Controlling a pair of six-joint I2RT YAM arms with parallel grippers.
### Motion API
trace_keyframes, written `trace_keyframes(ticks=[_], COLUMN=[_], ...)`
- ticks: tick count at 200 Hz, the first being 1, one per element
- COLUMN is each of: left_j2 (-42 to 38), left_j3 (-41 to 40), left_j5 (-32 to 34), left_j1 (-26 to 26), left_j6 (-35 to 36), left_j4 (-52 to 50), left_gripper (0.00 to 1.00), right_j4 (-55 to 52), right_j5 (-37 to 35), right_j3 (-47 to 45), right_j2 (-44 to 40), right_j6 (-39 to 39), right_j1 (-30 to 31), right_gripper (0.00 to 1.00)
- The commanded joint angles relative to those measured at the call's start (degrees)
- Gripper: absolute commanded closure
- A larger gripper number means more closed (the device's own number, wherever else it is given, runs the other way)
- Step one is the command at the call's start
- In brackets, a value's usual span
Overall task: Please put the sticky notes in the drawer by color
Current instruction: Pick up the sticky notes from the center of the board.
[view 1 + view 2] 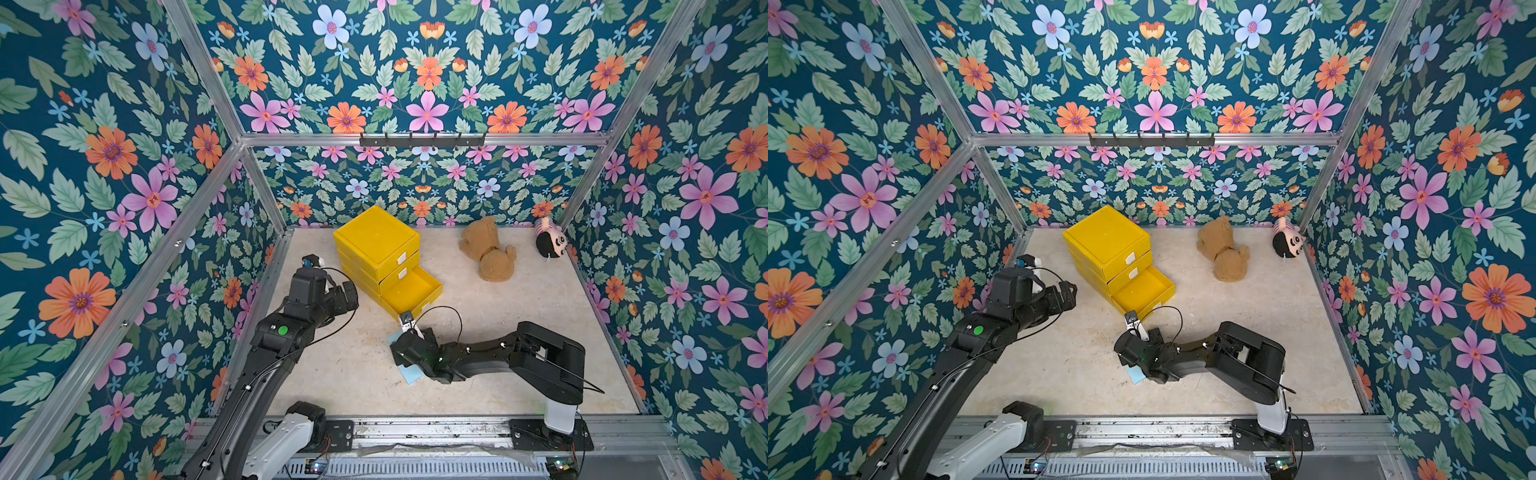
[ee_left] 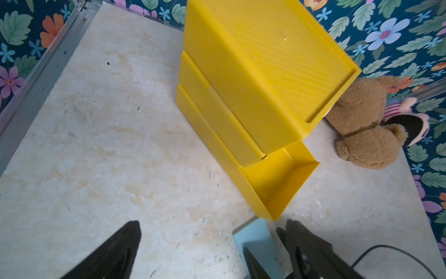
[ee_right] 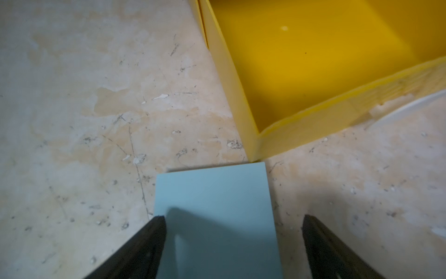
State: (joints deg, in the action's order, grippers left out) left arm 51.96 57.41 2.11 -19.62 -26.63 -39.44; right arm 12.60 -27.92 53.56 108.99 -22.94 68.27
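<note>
Light blue square paper sticky note flat on table, just beside the open bottom drawer of the bright yellow plastic three-drawer cabinet — right tool over it, jaws wide. Left tool wide, empty — beside cabinet.

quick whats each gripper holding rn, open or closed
left gripper: open, empty
right gripper: open, over the light blue sticky note, not gripping it
</note>
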Motion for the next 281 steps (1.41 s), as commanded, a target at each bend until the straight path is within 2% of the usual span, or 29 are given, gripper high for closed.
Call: trace_keyframes(ticks=[1, 25, 68, 115, 138, 195, 245, 281], left_j2=[-0.4, 0.3, 1.2, 1.6, 1.6, 1.7, 1.1, 0.4], left_j3=[-0.3, -0.1, -0.9, -1.1, -1.2, -1.2, -1.8, -4.1], left_j5=[1.3, 1.2, 0.0, -0.4, -0.4, -0.7, -1.5, -7.4], left_j1=[0.0, 0.1, 0.0, 0.0, 0.0, 0.0, 0.0, 0.0], left_j6=[0.2, 0.9, 1.0, 0.9, 1.0, 1.0, 0.1, -4.1], left_j4=[-1.2, -1.2, -0.4, -0.1, -0.1, -0.3, -0.8, 1.2], left_gripper=[0.00, 0.00, 0.01, 0.00, 0.00, 0.01, 0.00, 0.00], right_j4=[-3.7, -3.6, -0.9, -1.7, -3.1, -4.6, -5.1, -5.0], right_j5=[-0.3, 1.4, 5.4, 4.3, 3.1, 2.1, 1.7, 2.2], right_j3=[0.8, 0.9, -0.2, 0.7, 1.2, 1.6, 0.2, -3.0], right_j2=[1.1, 1.5, -1.6, 0.6, 2.2, 0.8, -4.2, -10.2], right_j6=[-0.1, 0.4, 1.7, 1.5, 1.5, 2.2, 2.2, 2.0], right_j1=[0.0, 0.0, 0.3, 0.4, 0.4, 0.4, 0.5, 0.5], right_gripper=[0.11, 0.11, 0.04, 0.02, 0.05, 0.23, 0.24, 0.24])
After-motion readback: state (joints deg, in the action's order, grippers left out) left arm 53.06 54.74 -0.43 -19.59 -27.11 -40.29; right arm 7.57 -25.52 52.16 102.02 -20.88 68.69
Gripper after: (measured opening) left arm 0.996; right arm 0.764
